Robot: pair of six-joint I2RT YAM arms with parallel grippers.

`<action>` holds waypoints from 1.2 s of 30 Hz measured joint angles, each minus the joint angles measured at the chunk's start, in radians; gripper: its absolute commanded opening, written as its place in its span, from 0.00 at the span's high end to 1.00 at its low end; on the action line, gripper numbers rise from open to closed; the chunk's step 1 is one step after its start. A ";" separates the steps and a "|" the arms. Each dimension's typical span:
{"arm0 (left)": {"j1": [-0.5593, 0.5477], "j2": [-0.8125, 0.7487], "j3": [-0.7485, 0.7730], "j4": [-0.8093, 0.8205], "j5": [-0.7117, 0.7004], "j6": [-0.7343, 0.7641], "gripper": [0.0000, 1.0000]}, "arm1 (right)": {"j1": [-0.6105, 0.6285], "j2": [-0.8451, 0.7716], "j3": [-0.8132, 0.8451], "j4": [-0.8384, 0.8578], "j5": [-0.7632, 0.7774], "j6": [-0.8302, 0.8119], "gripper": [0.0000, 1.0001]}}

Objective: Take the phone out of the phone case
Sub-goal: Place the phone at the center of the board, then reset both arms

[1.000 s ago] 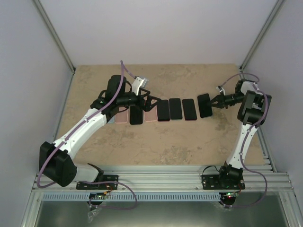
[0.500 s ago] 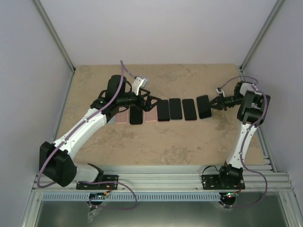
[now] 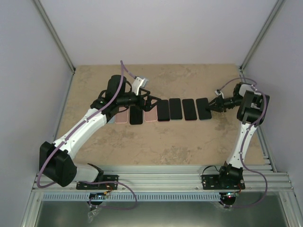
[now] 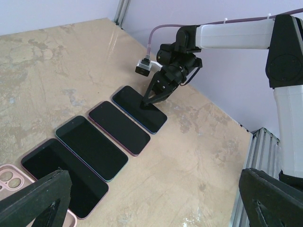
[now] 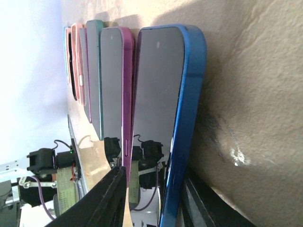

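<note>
1. Note the left claw (image 3: 149, 103) fully spread and empty, poised over the pink phone case (image 3: 151, 116) directly beneath: matte, round-cornered, probably soft enough to peel.
2. Read the row of phones (image 3: 175, 109) to that claw's right as thin glossy slabs with coloured rims, lying side by side on the mottled tan surface (image 3: 165, 142).
3. Find the likely task phone (image 5: 161, 94) at the row's far end, blue-rimmed, one long edge between the right claw's fingers; cannot tell case from body.
4. Note the right claw (image 3: 211, 107) slightly parted, loosely astride that edge. Withdraw level, sparing the slick glass and the magenta-rimmed neighbour (image 5: 113, 80) just beside.
</note>
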 measured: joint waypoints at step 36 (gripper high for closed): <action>0.122 0.103 0.309 -0.371 -0.113 0.125 0.01 | -0.016 -0.458 0.011 0.103 0.108 0.052 0.02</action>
